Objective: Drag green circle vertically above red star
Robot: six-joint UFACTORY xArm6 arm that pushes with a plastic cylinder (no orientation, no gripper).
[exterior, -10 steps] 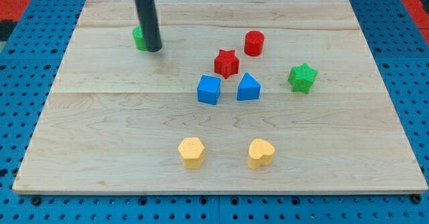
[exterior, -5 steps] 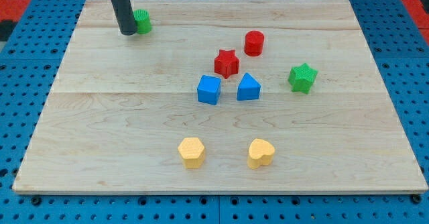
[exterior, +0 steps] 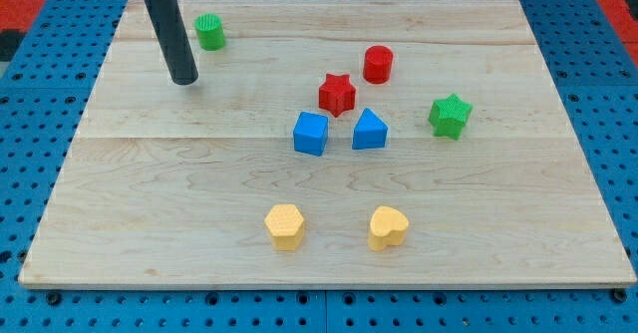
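Note:
The green circle [exterior: 209, 31] is a small green cylinder near the board's top left. The red star [exterior: 337, 94] lies right of the board's middle, well to the right of and below the green circle. My tip [exterior: 183, 78] rests on the board below and slightly left of the green circle, apart from it. The rod rises from the tip toward the view's top left.
A red cylinder [exterior: 378, 64] sits up and right of the red star. A blue cube [exterior: 310, 133] and a blue triangular block [exterior: 369, 131] lie just below the star. A green star [exterior: 450, 115] is at the right. A yellow hexagon [exterior: 285, 225] and a yellow heart [exterior: 388, 227] are near the bottom.
The green circle was pushed up the board from beside the rod. My tip went left around it, then came down away from it; they are now apart.

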